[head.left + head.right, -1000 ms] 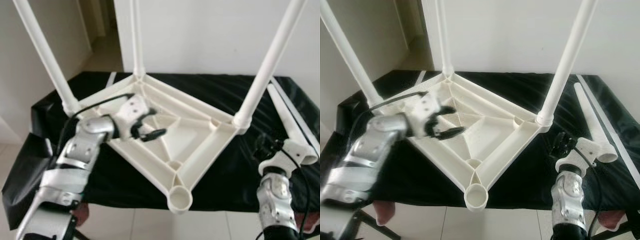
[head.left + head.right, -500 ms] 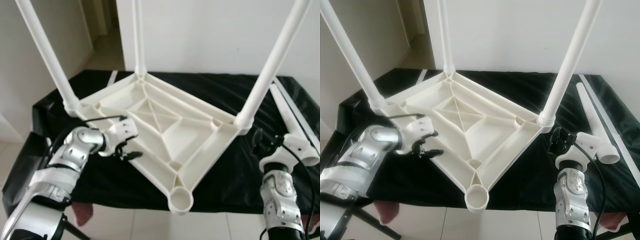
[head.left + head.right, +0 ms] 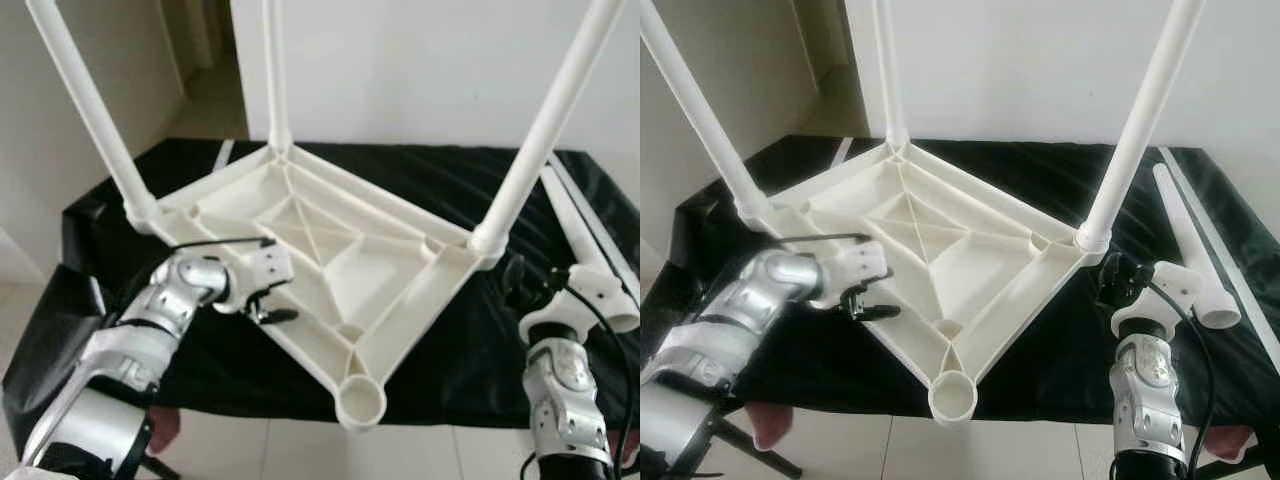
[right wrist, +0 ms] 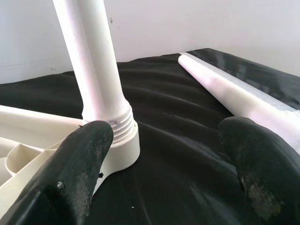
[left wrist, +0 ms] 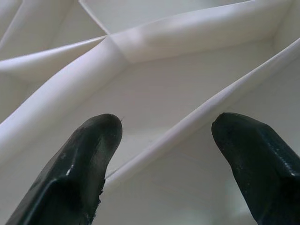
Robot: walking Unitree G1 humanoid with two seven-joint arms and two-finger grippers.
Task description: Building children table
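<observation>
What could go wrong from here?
1. The left gripper, fingers open, sits at a rib of the upside-down white plastic tabletop; a push could slide it on the black cloth.
2. The empty round corner socket overhangs the front edge, so the top might tip.
3. The right gripper, open, is close to the screwed-in white leg; a bump could strain that joint.
</observation>
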